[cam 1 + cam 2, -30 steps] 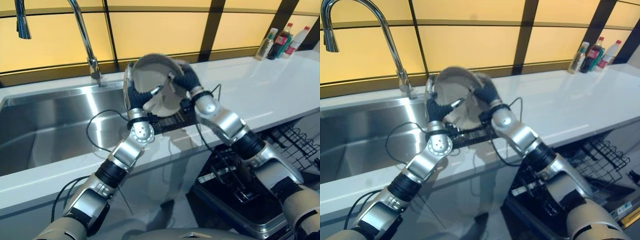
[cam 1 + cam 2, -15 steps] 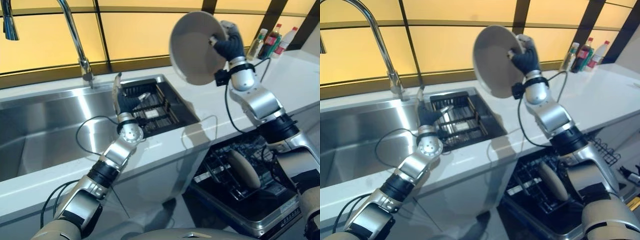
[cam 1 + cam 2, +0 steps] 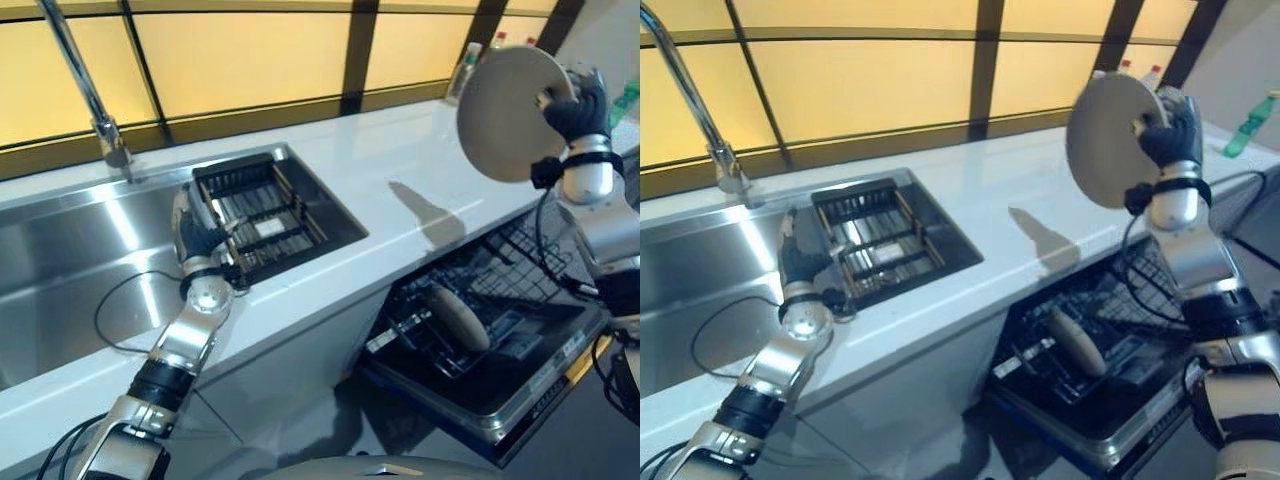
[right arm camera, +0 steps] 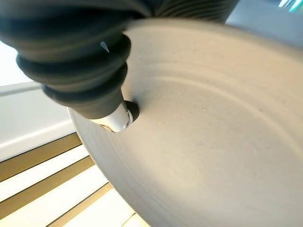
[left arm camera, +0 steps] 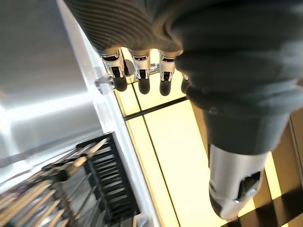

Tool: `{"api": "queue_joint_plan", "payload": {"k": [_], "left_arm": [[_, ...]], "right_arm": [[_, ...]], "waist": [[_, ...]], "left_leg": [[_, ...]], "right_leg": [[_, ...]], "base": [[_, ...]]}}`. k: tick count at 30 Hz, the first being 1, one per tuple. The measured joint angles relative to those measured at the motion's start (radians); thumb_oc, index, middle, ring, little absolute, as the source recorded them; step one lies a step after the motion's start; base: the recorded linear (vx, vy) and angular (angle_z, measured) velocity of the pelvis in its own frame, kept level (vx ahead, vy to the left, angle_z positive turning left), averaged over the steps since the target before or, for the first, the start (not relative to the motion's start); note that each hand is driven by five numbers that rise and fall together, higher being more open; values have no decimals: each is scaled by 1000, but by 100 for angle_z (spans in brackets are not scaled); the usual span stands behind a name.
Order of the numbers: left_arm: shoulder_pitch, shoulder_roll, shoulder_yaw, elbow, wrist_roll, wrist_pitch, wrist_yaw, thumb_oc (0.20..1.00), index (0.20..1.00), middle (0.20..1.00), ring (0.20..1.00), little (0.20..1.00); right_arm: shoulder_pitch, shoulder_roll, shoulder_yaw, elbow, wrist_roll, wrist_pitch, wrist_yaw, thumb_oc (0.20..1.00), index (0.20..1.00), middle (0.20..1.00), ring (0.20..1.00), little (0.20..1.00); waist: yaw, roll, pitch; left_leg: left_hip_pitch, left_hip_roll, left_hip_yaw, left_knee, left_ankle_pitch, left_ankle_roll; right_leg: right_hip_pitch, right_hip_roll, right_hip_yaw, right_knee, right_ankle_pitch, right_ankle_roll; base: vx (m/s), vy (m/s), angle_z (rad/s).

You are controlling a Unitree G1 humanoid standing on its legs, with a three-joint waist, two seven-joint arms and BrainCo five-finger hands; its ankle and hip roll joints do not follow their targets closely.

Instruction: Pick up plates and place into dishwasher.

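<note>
While the right hand (image 3: 577, 105) pinches the plate (image 3: 508, 100) by its rim, the left eye view shows that plate held on edge, high over the counter (image 3: 400, 180) and above the open dishwasher (image 3: 480, 340). The fingers curl over the rim from behind, the plate's broad face turned away from them. Below, a second plate (image 3: 455, 315) already stands in the rack (image 3: 440, 330). The left hand (image 3: 190, 230) rests beside the basket (image 3: 262, 212) in the sink (image 3: 80, 260), holding nothing.

From the right eye view, the same grip: the thumb presses the near face and the fingers back it, with the plate tilted a little off upright. The left hand's fingers (image 3: 792, 240) point up, straight and relaxed, next to the basket.

In the left wrist view, the fingers (image 5: 142, 80) sit side by side, loosely extended and empty, with the basket's black tines past them.

In the right wrist view, the thumb tip (image 4: 116, 118) bears on the plate's face (image 4: 213, 132) just inside the rim. The other fingers are hidden behind the plate.

The risk, as I judge it: this is a narrow pinch at one edge of a broad, smooth plate, so a quick swing down could let it pivot or slip. Lowered off line, it could strike the standing plate or jam across the tines.
</note>
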Motion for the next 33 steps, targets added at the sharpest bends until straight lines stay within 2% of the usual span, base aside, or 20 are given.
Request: {"api": "queue_joint_plan", "payload": {"k": [4,9,19,24,27,29,33], "left_arm": [[31,19,22,0,12,-15,-29,1000,1000,1000,1000,1000],[42,21,65,0,37,-42,-70,1000,1000,1000,1000,1000],[83,50,88,0,37,-118,-132,1000,1000,1000,1000,1000],[88,54,97,-3,37,-135,-160,1000,1000,1000,1000,1000],[90,57,124,-14,37,-137,-178,1000,1000,1000,1000,1000],[89,60,128,-26,38,-138,-203,1000,1000,1000,1000,1000],[107,103,145,-65,44,-137,-234,1000,1000,1000,1000,1000]], "right_arm": [[72,-4,-39,4,1,-10,-2,200,200,200,200,200],[142,-3,-43,39,-1,-16,-9,200,200,200,200,200],[179,-3,-50,160,-3,-28,-8,200,200,200,200,200],[190,-3,-51,193,-4,-29,-2,200,200,200,200,200],[249,-3,-78,193,-5,-29,7,200,200,200,200,200],[328,-2,-112,193,-10,-29,8,200,200,200,200,200],[408,10,-151,193,-12,-29,8,200,200,200,200,200]], "waist": [[-24,14,19],[-28,29,45],[-23,23,72],[-21,20,73],[-22,7,88],[-26,-5,99],[-23,-17,113]], "left_leg": [[7,1,15,0,-1,-1],[19,-1,33,0,-4,-2],[37,-2,41,0,-10,-3],[36,-2,37,0,-10,-2],[34,5,16,11,-15,1],[30,4,-30,27,-23,3],[4,14,-72,60,-34,-11]], "right_leg": [[-8,7,25,0,8,-5],[-5,14,48,1,22,-13],[14,15,51,1,19,-7],[16,16,49,2,25,-13],[28,14,51,3,19,-9],[50,12,55,5,-4,0],[53,20,53,16,-27,-4]], "base": [[43,-31,-19],[9,4,-12],[-1,51,-3],[20,-1,2],[105,-154,20],[141,-279,48],[130,-374,32]]}}
